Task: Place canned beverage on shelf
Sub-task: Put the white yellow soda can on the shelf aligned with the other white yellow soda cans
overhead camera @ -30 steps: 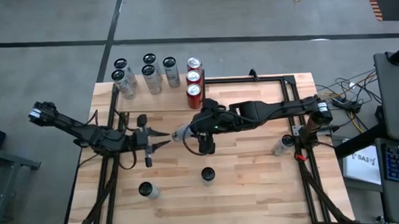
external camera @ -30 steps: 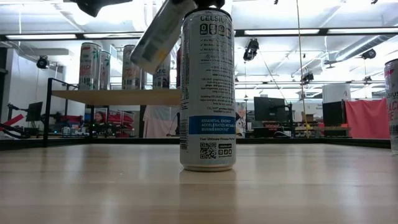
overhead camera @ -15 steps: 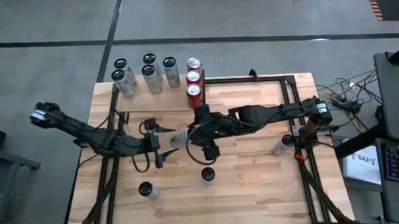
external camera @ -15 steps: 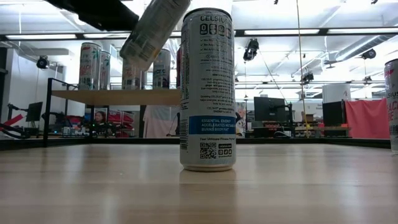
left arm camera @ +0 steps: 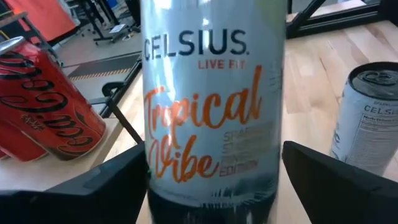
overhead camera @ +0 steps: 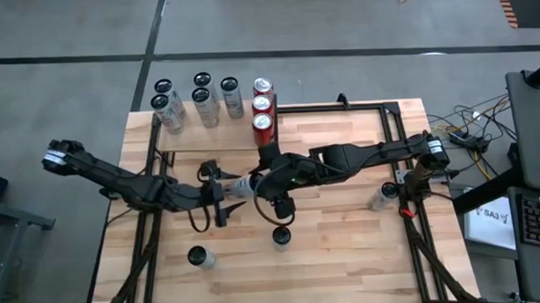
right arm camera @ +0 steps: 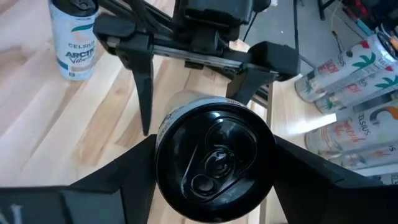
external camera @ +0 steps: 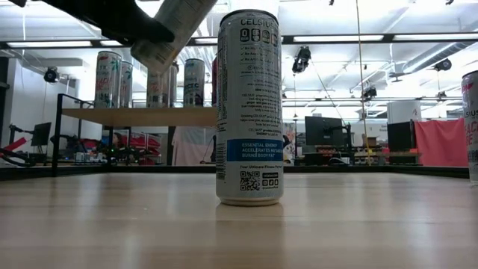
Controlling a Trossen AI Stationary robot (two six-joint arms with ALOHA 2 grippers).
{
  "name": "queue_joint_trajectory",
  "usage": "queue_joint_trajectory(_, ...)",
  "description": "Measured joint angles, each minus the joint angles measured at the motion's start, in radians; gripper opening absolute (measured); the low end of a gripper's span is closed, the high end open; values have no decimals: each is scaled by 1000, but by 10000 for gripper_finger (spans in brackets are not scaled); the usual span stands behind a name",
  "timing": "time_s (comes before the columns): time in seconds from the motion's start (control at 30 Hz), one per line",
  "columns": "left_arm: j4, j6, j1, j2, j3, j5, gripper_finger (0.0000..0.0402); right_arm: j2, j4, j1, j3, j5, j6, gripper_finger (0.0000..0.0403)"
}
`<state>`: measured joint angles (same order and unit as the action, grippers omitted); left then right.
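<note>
Above the surface's (overhead camera: 348, 258) middle, the right hand (right arm camera: 214, 155) clasps a tilted can (overhead camera: 245, 185) while the left hand (overhead camera: 219, 192), fingers spread around it, appears poised for a handover toward the shelf (overhead camera: 210, 136).

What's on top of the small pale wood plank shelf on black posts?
Five slim pale cans and three red cola cans, the red ones in a row at one end of the shelf. In the low view, the near white can hides that end.
</note>
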<state>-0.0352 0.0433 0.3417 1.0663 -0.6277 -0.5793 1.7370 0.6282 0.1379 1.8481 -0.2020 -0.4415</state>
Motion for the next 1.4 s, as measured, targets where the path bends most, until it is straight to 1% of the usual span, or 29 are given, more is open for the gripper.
queue_joint_trajectory(0.1, -6, 6, 1, 2, 0, -62, 311, 0, -6, 0, 0, 0, -4, 248)
queue_joint_trajectory(0.17, -7, 17, 3, 2, 0, -89, 277, 0, -10, 0, 0, -9, -4, 248)
queue_joint_trajectory(0.23, -9, 28, 3, 2, 0, -102, 232, 0, -13, -2, 0, -6, -6, 252)
queue_joint_trajectory(0.27, -12, 35, 3, 2, 0, -105, 226, 0, -15, -1, 0, -8, -7, 263)
queue_joint_trajectory(0.33, -18, 46, 4, -1, 0, -125, 228, 0, -33, 0, 0, -9, 6, 295)
queue_joint_trajectory(0.4, -21, 69, 3, -2, 1, -192, 228, 0, -67, 0, 2, -16, 19, 328)
queue_joint_trajectory(0.47, -14, 92, 3, -13, 2, -281, 228, -1, -86, -2, 7, -40, 29, 350)
queue_joint_trajectory(0.6, -18, 129, 0, -70, 2, -386, 228, -1, -102, 0, 42, -136, 40, 360)
queue_joint_trajectory(0.73, -13, 172, 0, -154, 6, -580, 228, -1, -145, -5, 89, -237, 103, 362)
queue_joint_trajectory(0.77, -16, 183, 0, -180, 8, -614, 228, -1, -165, -11, 99, -254, 130, 363)
queue_joint_trajectory(0.83, -29, 201, -3, -235, 9, -645, 228, -1, -208, -27, 108, -269, 195, 363)
queue_joint_trajectory(0.9, -37, 203, -4, -289, 10, -650, 228, -1, -261, -47, 106, -268, 257, 364)
queue_joint_trajectory(0.97, -41, 209, -5, -335, 18, -647, 228, 0, -309, -70, 86, -249, 298, 364)
queue_joint_trajectory(1.03, -55, 210, -5, -381, 35, -615, 228, 7, -378, -95, 57, -203, 334, 364)
queue_joint_trajectory(1.1, -134, 212, -5, -419, 71, -579, 228, 28, -459, -119, 33, -148, 374, 364)
queue_joint_trajectory(1.2, -336, 259, -5, -452, 154, -544, 228, 74, -595, -146, 10, -80, 418, 365)
queue_joint_trajectory(1.33, -672, 374, -5, -446, 272, -533, 228, 138, -734, -158, 10, -78, 424, 365)
queue_joint_trajectory(1.4, -814, 410, -5, -434, 318, -534, 228, 166, -806, -158, 10, -78, 422, 365)
